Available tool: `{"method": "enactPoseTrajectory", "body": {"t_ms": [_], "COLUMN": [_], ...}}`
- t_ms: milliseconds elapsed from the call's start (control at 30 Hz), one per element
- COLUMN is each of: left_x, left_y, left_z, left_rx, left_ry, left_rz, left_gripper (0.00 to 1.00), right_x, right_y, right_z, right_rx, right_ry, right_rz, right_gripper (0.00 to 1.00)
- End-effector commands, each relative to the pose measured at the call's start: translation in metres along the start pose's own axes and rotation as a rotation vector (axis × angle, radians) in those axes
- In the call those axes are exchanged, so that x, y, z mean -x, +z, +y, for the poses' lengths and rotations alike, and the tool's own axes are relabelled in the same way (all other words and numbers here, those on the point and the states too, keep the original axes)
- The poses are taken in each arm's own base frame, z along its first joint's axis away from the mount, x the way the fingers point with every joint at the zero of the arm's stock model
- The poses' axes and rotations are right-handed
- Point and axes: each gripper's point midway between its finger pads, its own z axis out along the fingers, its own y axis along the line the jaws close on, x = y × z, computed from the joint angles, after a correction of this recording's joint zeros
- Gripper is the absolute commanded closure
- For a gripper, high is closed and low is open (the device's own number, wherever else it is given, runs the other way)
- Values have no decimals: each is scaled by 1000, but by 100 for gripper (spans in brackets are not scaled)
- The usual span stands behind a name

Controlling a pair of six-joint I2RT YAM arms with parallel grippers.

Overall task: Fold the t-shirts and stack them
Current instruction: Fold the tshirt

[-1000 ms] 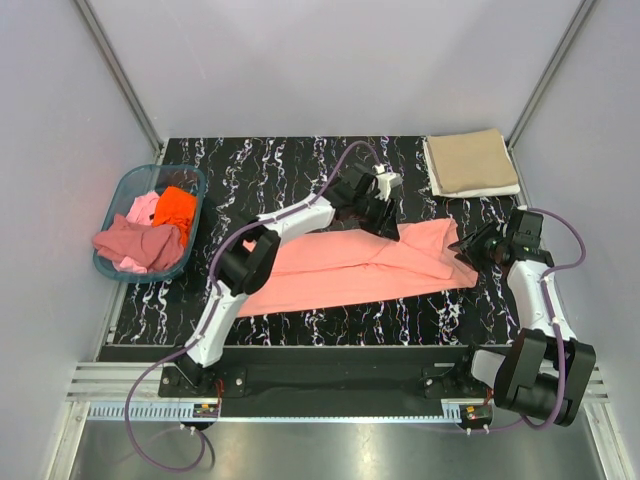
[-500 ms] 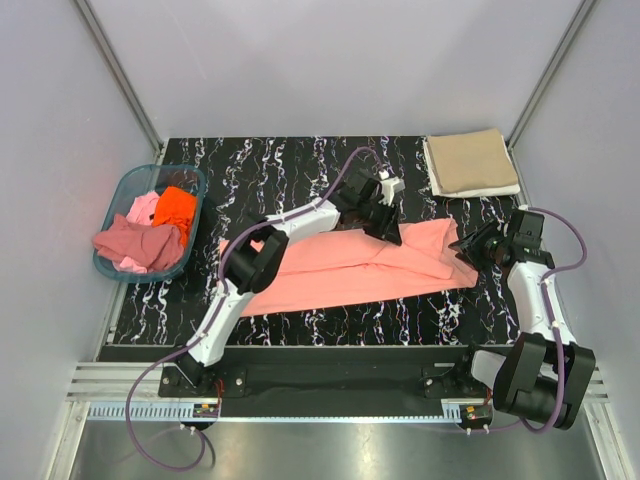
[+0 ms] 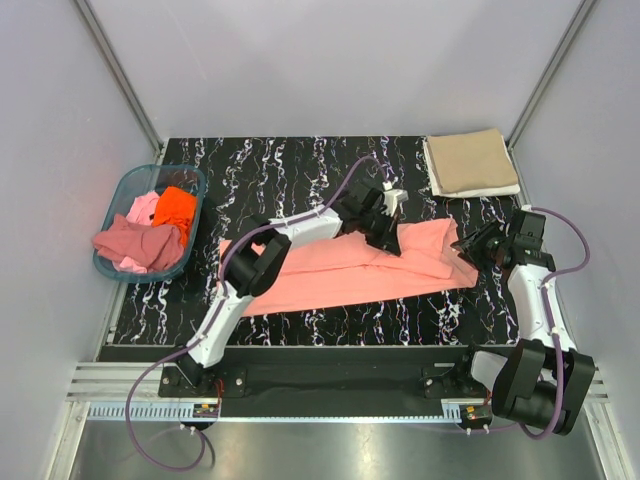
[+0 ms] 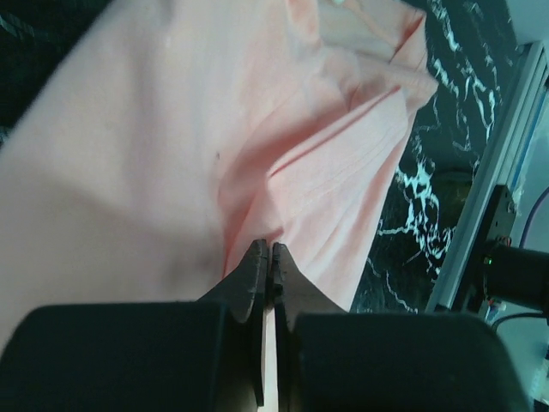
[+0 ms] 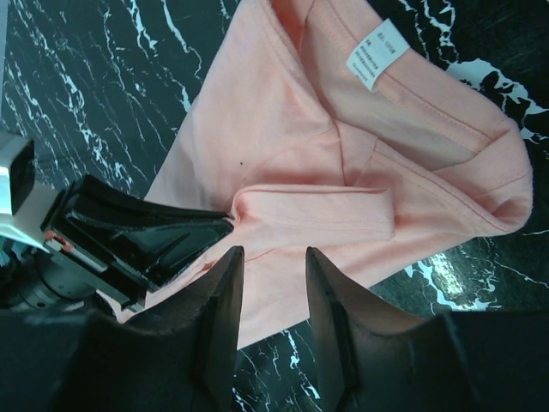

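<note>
Closed on only a thin pinch of the salmon-pink t-shirt [image 3: 340, 272] spread across the top view's middle, the left gripper [image 4: 269, 257] could lose it or lift one layer, skewing the fold (the right gripper [image 5: 270, 257] hovers half-open, empty, at centre right).

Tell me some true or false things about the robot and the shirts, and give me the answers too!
1. The left tool is pinched shut on the pink shirt. True.
2. The tan shirt lies folded at the far right corner of the table. True.
3. The basket is empty. False: crumpled shirts fill it.
4. The right tool grips the tan shirt. False: it is open, near the pink shirt's right end.
</note>
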Motion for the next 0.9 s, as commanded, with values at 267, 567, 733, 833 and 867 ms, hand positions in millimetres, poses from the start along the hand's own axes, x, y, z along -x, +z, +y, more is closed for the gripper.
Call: {"method": "enactPoseTrajectory", "body": {"t_ms": [267, 567, 733, 833, 867], "left_x": [-18, -39, -51, -58, -62], "left_y": [-49, -29, -21, -18, -17], "left_z": [-69, -81, -75, -70, -67], "left_rx": [-119, -189, -191, -183, -179], "left_ry": [92, 88, 65, 60, 54], "left_rz": [-47, -19, 10, 19, 24], "left_gripper": [100, 100, 100, 100, 100], "right_x": [60, 76, 72, 72, 68], "right_y": [34, 99, 123, 136, 144], "right_z": [7, 19, 24, 24, 22], "right_rx": [-61, 21, 36, 38, 31], "right_ry": [-51, -132, -137, -143, -140], "right_rz": [-98, 38, 89, 97, 110], "right_gripper": [54, 57, 62, 66, 69]}}
